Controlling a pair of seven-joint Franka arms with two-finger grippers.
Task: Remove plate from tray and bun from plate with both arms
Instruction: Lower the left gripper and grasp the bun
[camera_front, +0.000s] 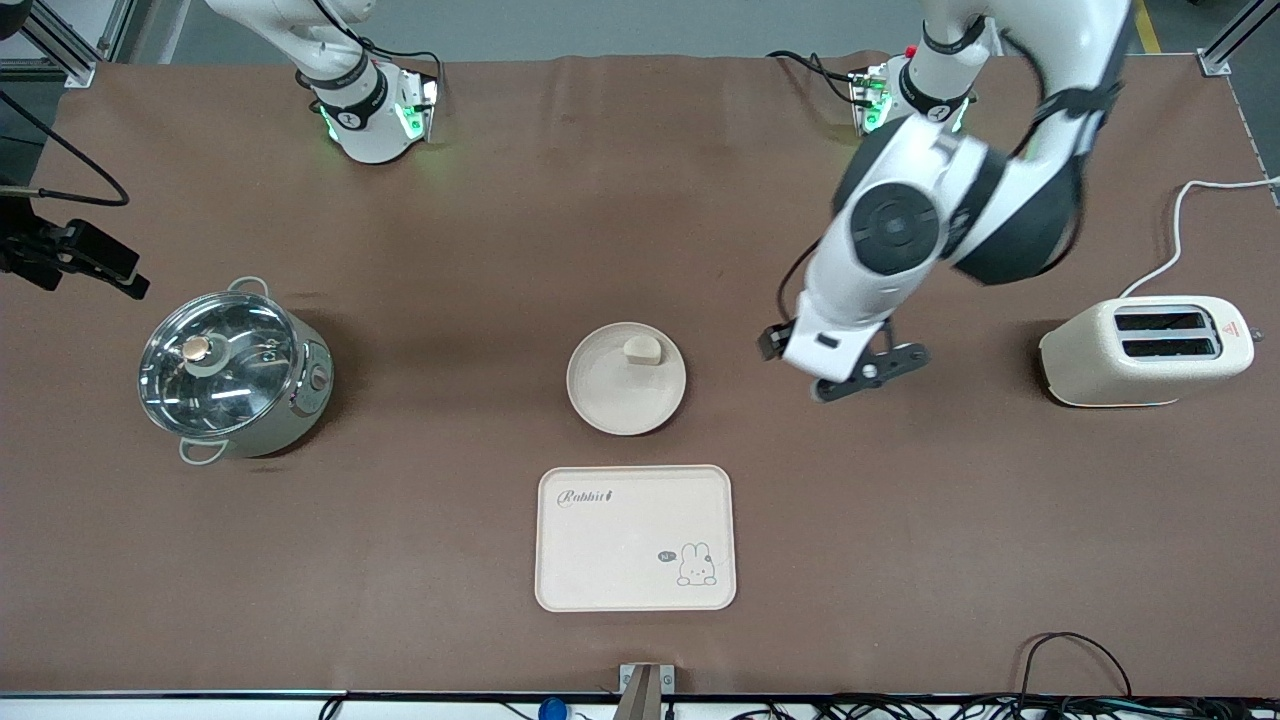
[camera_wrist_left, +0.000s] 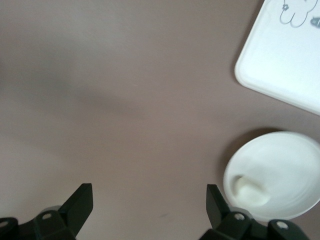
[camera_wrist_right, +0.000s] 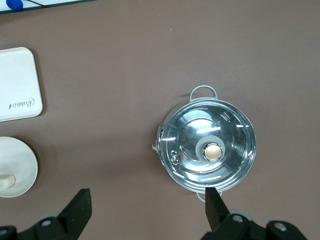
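Plate sat on the bare table near its middle, flat and upright, just farther from the front camera than the tray and apart from it. Tray lay with its long axis running between the two arms' ends of the table; rabbit drawing at the corner toward the left arm's end, nearest the camera.

Bun rested in the plate, against the rim on the side toward the robots' bases. Half-moon shape, its long axis roughly across the table, arm end to arm end; the flat side faced the front camera.

Left gripper hung over bare table between plate and toaster, nothing held. In the left wrist view its fingers stood wide apart, with plate, bun and a tray corner off to one side.

Right gripper was at the left edge of the front view; its arm waited. The right wrist view showed the fingers spread wide and empty, high over the table, looking down on the lidded pot. Pot stood at the right arm's end; toaster at the left arm's end, slots up
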